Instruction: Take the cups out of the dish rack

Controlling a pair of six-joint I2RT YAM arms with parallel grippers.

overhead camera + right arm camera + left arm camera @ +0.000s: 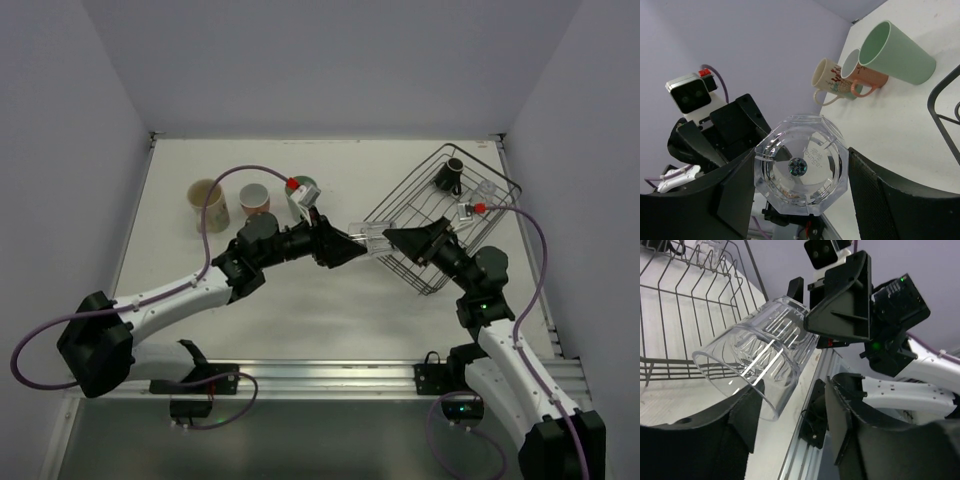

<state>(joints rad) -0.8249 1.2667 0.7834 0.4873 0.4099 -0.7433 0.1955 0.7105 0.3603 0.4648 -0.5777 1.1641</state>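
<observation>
The clear glass [371, 237] hangs on its side in mid-air between the two grippers, just off the near-left corner of the dish rack [486, 181]. The right gripper [799, 172] has it by the base, one black finger on each side of the eight-sided bottom, jaws partly open at the glass's width. The left gripper [790, 405] faces it from the mouth end: in the left wrist view one finger sits under the rim and the other stands clear of the wall, so its jaws are part-way shut and not yet gripping.

This looks like a hand-over. To do it well, the left jaws should straddle the wall squarely and close until both pads bear on the glass. Only then should the right let go. Slick, ribbed plastic or glass may slip or rotate if pinched near the rim alone.

Beyond the left gripper, on the table [300, 320], stand the beige mug [206, 203], the pinkish cup [254, 199] and, partly hidden, the mint green tumbler [896, 51]. Behind the right gripper the small black mug [451, 172] remains in the tilted rack.
</observation>
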